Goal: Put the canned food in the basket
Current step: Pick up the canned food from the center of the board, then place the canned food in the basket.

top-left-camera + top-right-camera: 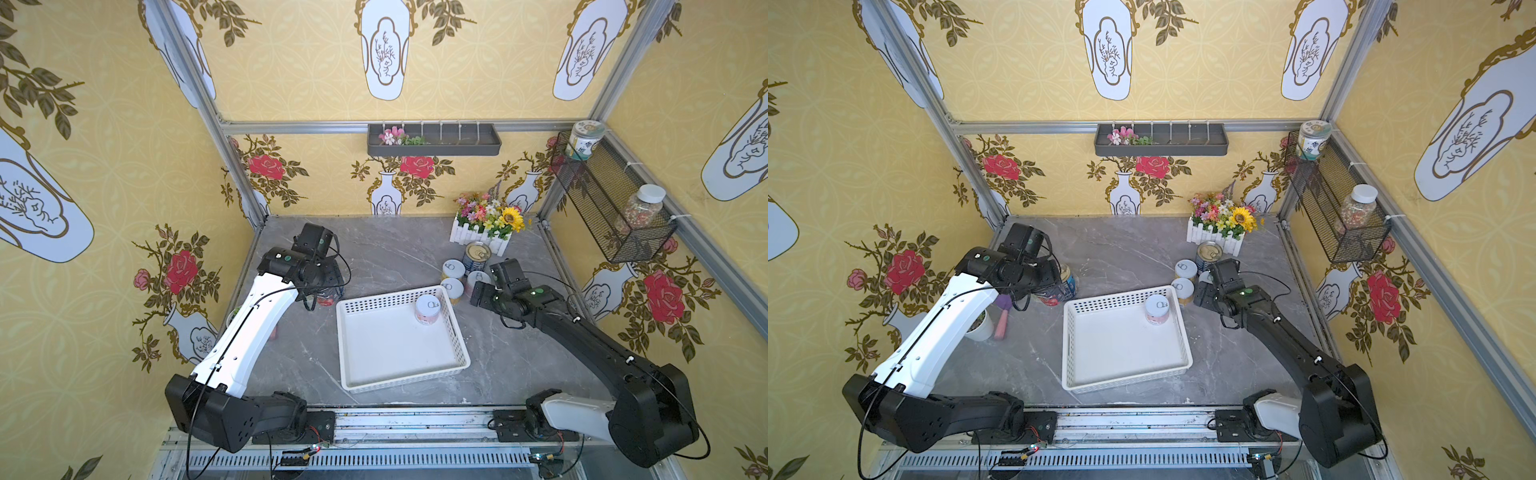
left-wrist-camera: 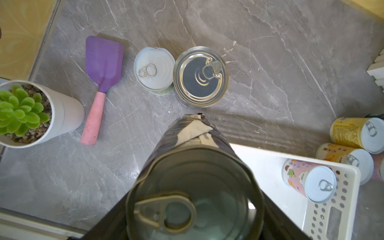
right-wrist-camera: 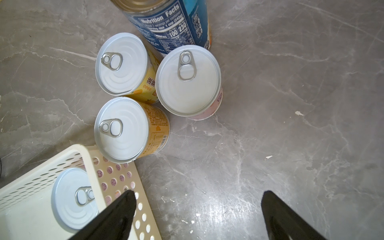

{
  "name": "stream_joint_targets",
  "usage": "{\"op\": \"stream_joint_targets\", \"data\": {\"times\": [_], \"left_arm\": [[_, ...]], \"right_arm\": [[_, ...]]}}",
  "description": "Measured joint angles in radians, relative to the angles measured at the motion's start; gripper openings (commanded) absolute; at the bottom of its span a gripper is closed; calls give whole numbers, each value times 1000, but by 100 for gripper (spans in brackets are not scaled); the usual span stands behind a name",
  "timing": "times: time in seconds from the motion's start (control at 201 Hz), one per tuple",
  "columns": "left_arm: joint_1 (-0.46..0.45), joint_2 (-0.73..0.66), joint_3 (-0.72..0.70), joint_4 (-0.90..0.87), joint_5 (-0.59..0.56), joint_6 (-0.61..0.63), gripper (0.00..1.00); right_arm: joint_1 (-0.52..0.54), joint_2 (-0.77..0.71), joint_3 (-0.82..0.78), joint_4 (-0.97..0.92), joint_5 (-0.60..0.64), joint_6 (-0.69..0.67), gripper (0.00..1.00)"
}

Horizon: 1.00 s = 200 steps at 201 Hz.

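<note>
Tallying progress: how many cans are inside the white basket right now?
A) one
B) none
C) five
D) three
A: only the pink-labelled can stands in the basket, in its far right corner.

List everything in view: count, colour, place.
basket: one, white, table centre
short cans: five, white lids; three beside basket, one inside, one table left
tall cans: three, metal tops; two table left (one gripped), one back right
spatula: one, purple-pink, table left
succulent pot: one, white, table left
flower box: one, white, back right
wall tray: one, dark grey, back wall
wire basket: one, black, right wall, holding two jars
left gripper: shut on tall can
right gripper: open, at basket's corner
</note>
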Motion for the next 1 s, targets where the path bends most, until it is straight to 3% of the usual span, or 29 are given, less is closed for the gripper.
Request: {"op": "stream_joint_targets", "data": {"times": [0.229, 0.523, 0.997], "left_arm": [[-187, 32, 89, -60, -10, -87, 67], [-383, 192, 168, -64, -31, -178, 66], [-473, 411, 188, 48, 8, -201, 66]], "right_arm": [[-1, 0, 0, 0, 0, 0, 97], [-2, 0, 0, 0, 5, 0, 97], [-3, 5, 0, -1, 11, 0, 97]]}}
